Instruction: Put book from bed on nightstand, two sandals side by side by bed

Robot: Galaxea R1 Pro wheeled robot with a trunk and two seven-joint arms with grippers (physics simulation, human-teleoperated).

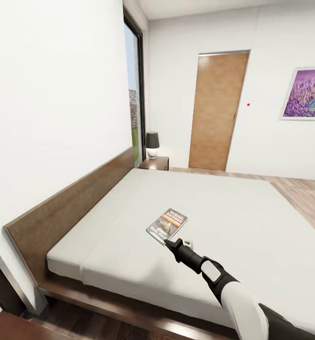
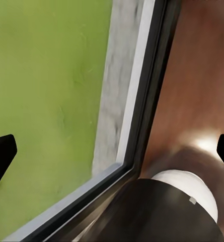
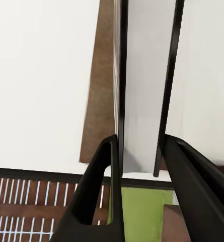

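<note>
The book (image 1: pixel 167 223), dark with an orange band, is held cover up above the bed (image 1: pixel 233 212). My right gripper (image 1: pixel 168 242) reaches in from the near side and is shut on its near corner. The right wrist view shows the book (image 3: pixel 144 75) edge-on, pale pages between dark covers, filling the gap of the right gripper (image 3: pixel 141 141). My left gripper (image 2: pixel 112 151) is open above a nightstand (image 2: pixel 197 75) beside a window. Another nightstand (image 1: pixel 153 163) stands at the far end of the headboard. The sandals are out of view.
A lamp (image 1: pixel 152 144) stands on the far nightstand, and another lamp (image 2: pixel 177 201) is under my left gripper. The brown headboard (image 1: pixel 72 208) runs along the left wall. A wooden door (image 1: pixel 216 111) is on the far wall, and wood floor (image 1: pixel 303 193) lies right of the bed.
</note>
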